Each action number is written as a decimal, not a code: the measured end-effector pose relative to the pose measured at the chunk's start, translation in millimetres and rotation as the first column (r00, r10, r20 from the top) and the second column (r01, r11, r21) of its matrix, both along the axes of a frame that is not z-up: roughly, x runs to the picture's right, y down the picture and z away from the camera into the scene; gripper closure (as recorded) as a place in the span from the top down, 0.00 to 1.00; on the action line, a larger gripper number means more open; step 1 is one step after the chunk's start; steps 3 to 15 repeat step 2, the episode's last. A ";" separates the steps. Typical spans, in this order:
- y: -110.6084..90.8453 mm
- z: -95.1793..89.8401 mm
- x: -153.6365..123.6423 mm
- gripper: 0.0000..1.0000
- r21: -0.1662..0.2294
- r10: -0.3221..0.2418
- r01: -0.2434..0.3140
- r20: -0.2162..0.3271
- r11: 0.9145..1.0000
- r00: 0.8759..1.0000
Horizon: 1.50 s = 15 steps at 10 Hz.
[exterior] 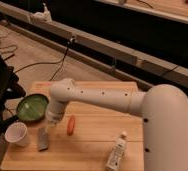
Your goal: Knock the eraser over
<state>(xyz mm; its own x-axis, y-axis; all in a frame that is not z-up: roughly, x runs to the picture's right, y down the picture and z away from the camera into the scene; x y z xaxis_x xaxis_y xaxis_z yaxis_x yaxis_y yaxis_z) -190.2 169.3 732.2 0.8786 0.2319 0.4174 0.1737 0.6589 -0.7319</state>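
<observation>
Lower left of the frame: the work zone, on the wooden table [92,150].

Arm routing: the white arm [102,100] enters from the large shoulder at the right and reaches leftward across the table, then bends down at an elbow near the green bowl [31,107]. This routing brings the tool end down from above over the left part of the table, where the task's thing lies.

Gripper position: the gripper [49,126] hangs at the end of the downward link, just right of the bowl and left of the orange carrot-shaped piece [71,125].

Gripper state: cannot tell; the tool end appears only as a pale tapered tip.

Eraser position: the eraser [43,138] is a small dark grey block with a paler face, on the table in the lower left, between the white paper cup [16,134] and the orange piece.

Eraser posture: it looks long and low on the wood, possibly already lying down; upright or tipped cannot be settled.

Eraser relative to gripper: directly below the tip, slightly left of it. Touching or just apart cannot be determined.

Other items: a white bottle [117,150] lies near the lower edge, well apart from the work zone.

Judgement: the tool is too high for a sideways push against the block.
</observation>
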 end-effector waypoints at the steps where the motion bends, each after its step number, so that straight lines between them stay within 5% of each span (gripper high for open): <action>1: -23.2 -1.2 28.6 0.00 0.053 0.051 -0.049 -0.048 0.997 0.998; 2: -39.6 -4.0 54.2 0.00 0.091 0.097 -0.089 -0.086 0.992 0.992; 15: -39.6 -4.0 54.2 0.00 0.091 0.097 -0.089 -0.086 0.992 0.992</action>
